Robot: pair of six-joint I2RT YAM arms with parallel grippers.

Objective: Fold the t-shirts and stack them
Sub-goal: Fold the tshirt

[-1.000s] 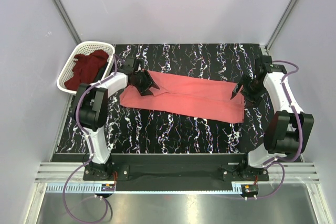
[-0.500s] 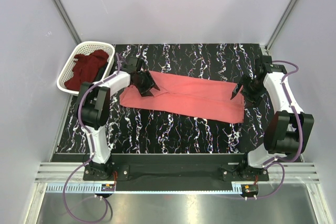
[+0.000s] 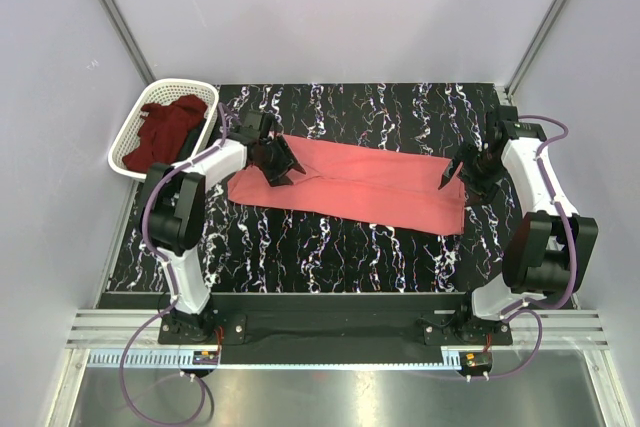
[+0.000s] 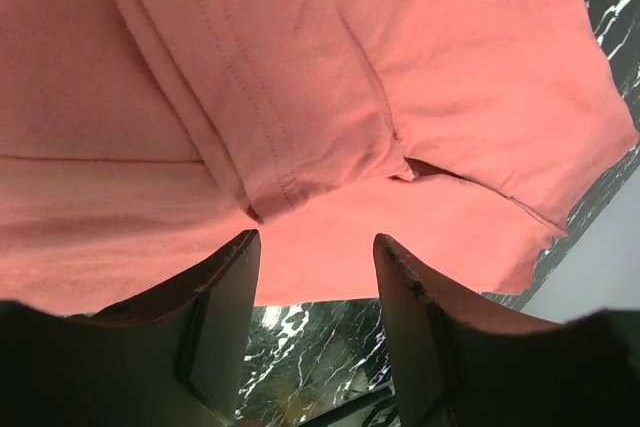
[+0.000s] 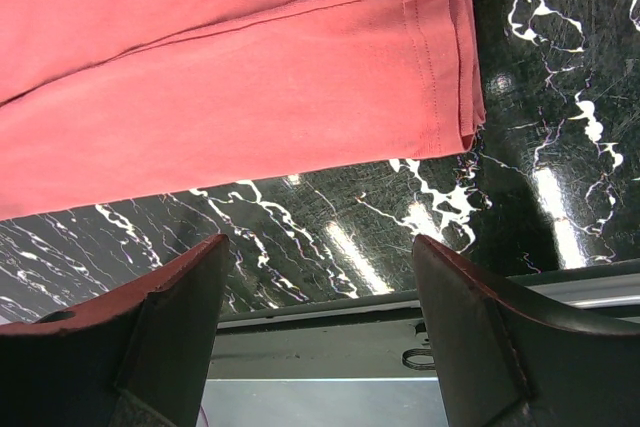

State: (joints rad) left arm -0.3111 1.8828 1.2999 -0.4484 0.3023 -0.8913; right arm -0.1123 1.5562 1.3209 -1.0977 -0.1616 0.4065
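Note:
The salmon-pink t-shirt [image 3: 350, 182] lies folded into a long band across the middle of the black marbled table. It fills the left wrist view [image 4: 300, 97] and the top of the right wrist view [image 5: 230, 87]. My left gripper [image 3: 281, 169] is open and empty just above the shirt's left end, by a folded sleeve. My right gripper [image 3: 452, 173] is open and empty over the shirt's right end. The dark maroon t-shirt [image 3: 165, 129] lies crumpled in the white lattice basket [image 3: 127, 145].
The basket stands at the table's back left corner, partly over the edge. Grey walls close in the table [image 3: 350, 257] on three sides. The arm bases sit on the black rail along the near edge.
My left arm's elbow shifted slightly. Both grippers and the pink shirt stay where they were.

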